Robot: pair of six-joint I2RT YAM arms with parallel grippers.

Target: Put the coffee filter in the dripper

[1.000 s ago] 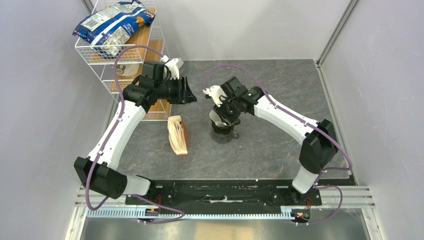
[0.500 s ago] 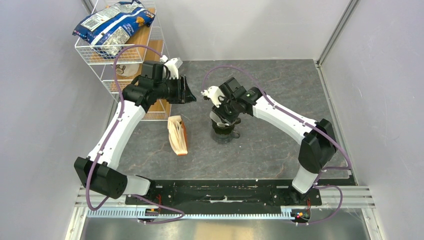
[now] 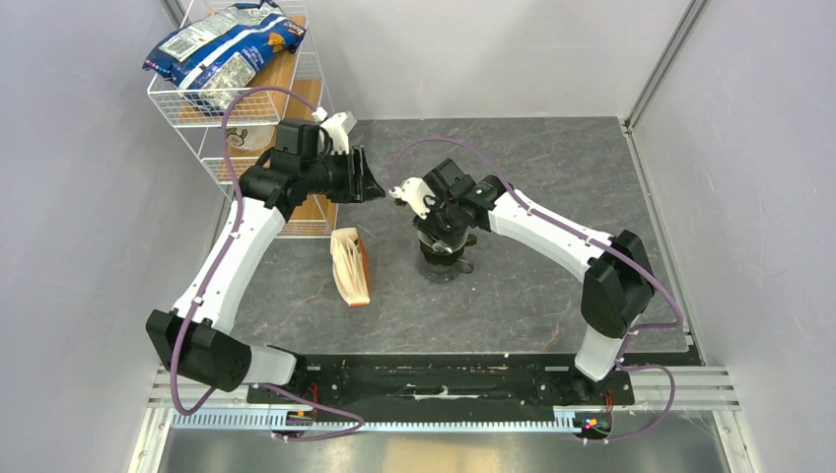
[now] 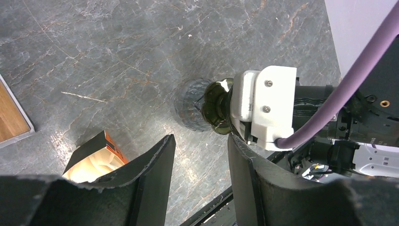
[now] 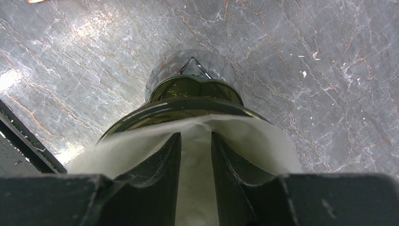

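Since a second ago: right arm has swung a bit left in the top view, elbow and wrist both. Right gripper (image 5: 195, 140) is still over the dripper (image 5: 188, 92). Left gripper (image 3: 371, 183) has backed off slightly toward the rack (image 3: 197, 133). Dripper and packet (image 3: 351, 266) haven't shifted.

Now:
- Filter (image 5: 256, 136) is in the dripper. Its white paper spreads inside the rim, with the upper edge standing above it on the near side.
- Dripper sits upright on a clear glass cup (image 4: 189, 112), mid-table (image 3: 552, 168), just right of the packet but not touching it.
- Right gripper points down into the filter mouth. Jaws are parted by a narrow gap with white paper showing through it. The fingers (image 5: 157, 165) lie against the paper and the tips are down in the cone. No pinch is visible, so I read it as released. The tips themselves show in front of the paper.
- Left gripper has its jaws apart and nothing between them. It hangs above the table left of the dripper, aimed at it and well clear of it. Its wrist view shows the cup, the olive rim and the right wrist's white camera mount beyond the fingers (image 4: 155, 174).
- Packet lies on the table with its open end showing the stack of filters inside and its orange edge to the right.
- Rack is at far left, with a blue-and-white bag (image 3: 222, 49) on the top shelf.
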